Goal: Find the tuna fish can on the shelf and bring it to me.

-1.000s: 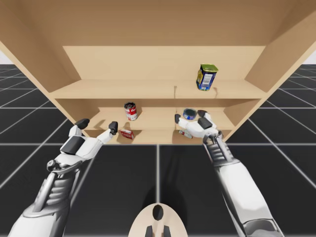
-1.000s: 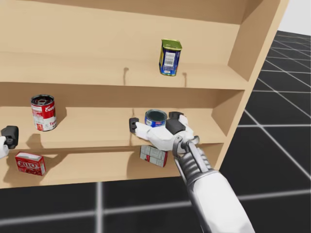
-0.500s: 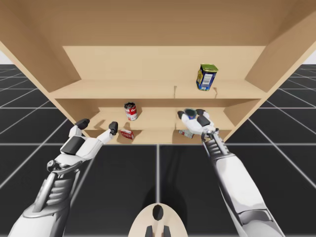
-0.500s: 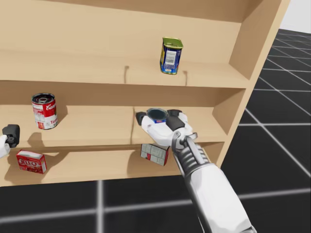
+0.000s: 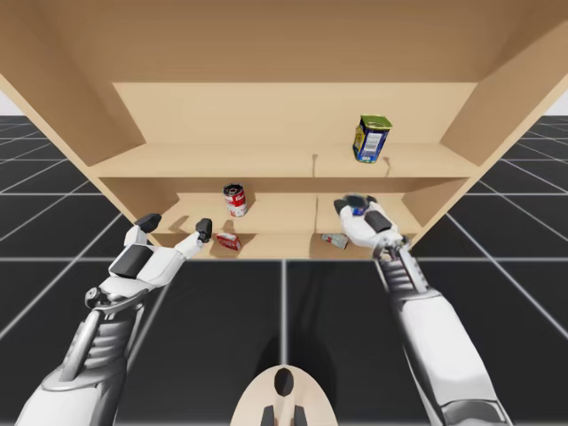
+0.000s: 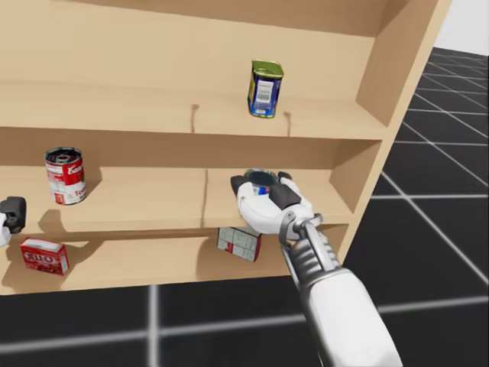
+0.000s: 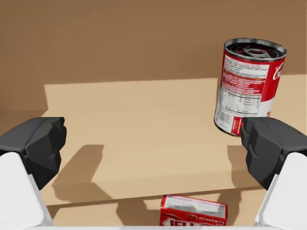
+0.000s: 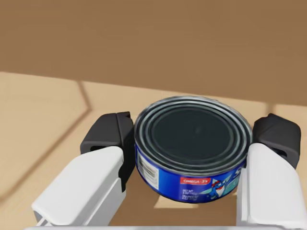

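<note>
Rightward along the middle shelf board (image 5: 275, 213) my right jaws have travelled since a second ago, and the flat blue tuna can (image 8: 192, 143) has gone with them. They stood wide on either side of it then and have since closed in. My head has turned a trifle too.

The right wrist view makes the hold plain: both dark pads (image 8: 112, 136) press the can's wall from opposite sides, its ringed lid facing up. The head view gives less, the white hand covering all but the can's rim (image 6: 260, 181). Whether the can rests on the board or is raised off it I cannot tell.

My left jaws stand wide open with nothing between them. Ahead of them, the left wrist view shows a red and white can (image 7: 249, 86) upright on the same board and a red box (image 7: 194, 215) on the board below. The head view adds a grey box (image 6: 239, 243) below the held can and a tall blue and yellow can (image 6: 265, 89) on the top board.
</note>
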